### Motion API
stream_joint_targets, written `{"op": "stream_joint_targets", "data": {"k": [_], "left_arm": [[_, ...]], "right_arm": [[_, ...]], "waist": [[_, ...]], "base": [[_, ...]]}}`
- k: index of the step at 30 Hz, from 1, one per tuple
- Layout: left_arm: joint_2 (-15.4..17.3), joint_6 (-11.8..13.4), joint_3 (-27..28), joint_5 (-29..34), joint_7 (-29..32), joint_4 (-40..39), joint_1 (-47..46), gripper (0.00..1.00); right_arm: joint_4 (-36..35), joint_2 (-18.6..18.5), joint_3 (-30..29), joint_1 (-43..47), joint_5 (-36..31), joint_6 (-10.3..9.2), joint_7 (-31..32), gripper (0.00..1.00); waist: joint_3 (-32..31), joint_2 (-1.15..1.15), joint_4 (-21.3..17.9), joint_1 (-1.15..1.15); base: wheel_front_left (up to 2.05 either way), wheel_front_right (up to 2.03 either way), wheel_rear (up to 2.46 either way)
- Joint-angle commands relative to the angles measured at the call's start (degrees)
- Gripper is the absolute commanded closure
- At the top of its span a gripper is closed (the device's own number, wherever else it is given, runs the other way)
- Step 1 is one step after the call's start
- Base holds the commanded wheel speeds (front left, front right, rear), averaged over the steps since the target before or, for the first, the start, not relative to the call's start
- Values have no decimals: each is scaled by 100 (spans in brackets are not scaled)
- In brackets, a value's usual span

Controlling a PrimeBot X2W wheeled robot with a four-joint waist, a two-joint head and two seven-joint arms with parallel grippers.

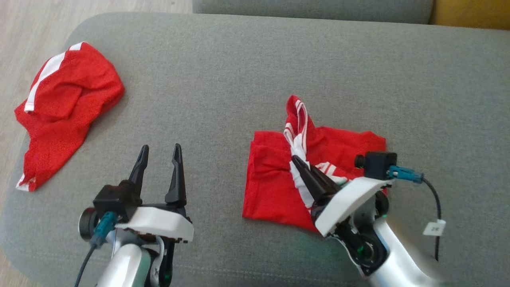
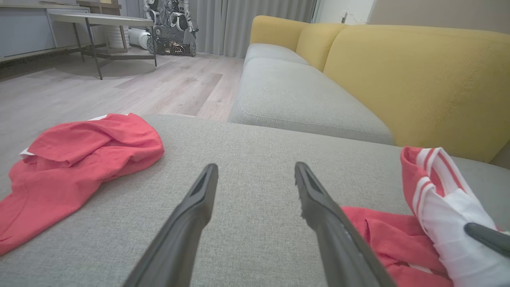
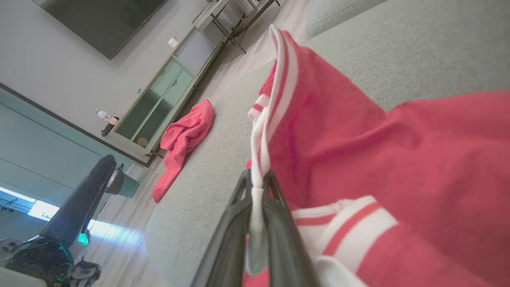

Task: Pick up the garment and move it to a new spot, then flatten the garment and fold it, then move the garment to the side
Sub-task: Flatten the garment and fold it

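My right fingers (image 3: 229, 235) are pinched shut on the white striped band (image 3: 259, 151) of the red garment (image 1: 271, 175), which rises past their tips. My wrist (image 1: 350, 195) hides its near corner. My left fingers (image 1: 176, 175) stand wide apart over bare cushion (image 1: 239, 79).

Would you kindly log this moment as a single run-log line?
right tool: shut on white-striped trim of red fabric garment | left tool: open, empty | second crumpled red garment: left edge of grey sofa cushion
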Motion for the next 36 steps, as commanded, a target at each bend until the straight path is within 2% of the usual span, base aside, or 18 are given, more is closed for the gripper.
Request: {"op": "stream_joint_targets", "data": {"k": [1, 3, 4, 5, 6, 11, 17, 24, 30, 36], "left_arm": [[29, -10, 175, 48, -70, -167, -114, 0], [24, -10, 183, 51, -70, -170, -119, 0], [23, -9, 190, 53, -70, -172, -120, 0], [25, -4, 197, 60, -70, -175, -123, 0], [27, 0, 204, 70, -70, -177, -130, 0], [22, 30, 245, 101, -70, -180, -141, 0], [25, 55, 288, 113, -70, -182, -95, 0], [65, 77, 326, 110, -70, -193, -39, 0], [115, 118, 364, 87, -64, -196, 15, 0], [180, 158, 395, 75, -55, -250, 58, 0]], "right_arm": [[-161, 98, 116, -239, 7, -5, -76, 100], [81, 99, 262, -383, 122, -5, -220, 100], [179, 99, 324, -457, 157, -5, -313, 70], [268, 99, 390, -532, 162, -5, -397, 32], [333, 99, 461, -604, 167, -5, -487, 0], [380, 100, 690, -859, 32, -5, -922, 0], [-117, -98, 560, -858, -186, -5, -1367, 0], [-696, -628, -430, -475, -856, -5, -1641, 0], [-1020, -934, -1476, 135, -1712, -5, -1466, 0], [-1657, -893, -2178, 790, -2337, -5, -1105, 0]], "waist": [[20, 0, 13, 0], [44, 0, 21, 0], [55, 0, 19, 0], [72, 0, 11, 0], [84, 0, 1, 0], [81, 0, -90, 0], [15, 0, -246, 0], [-38, 0, -478, 0], [-145, 0, -667, 0], [-196, 0, -807, 0]], "base": [[0, 0, 0], [0, 0, 0], [0, 0, 0], [0, 0, 0], [0, 0, 0], [0, 0, 0], [0, 0, 0], [0, 0, 0], [0, 0, 0], [0, 0, 0]]}}
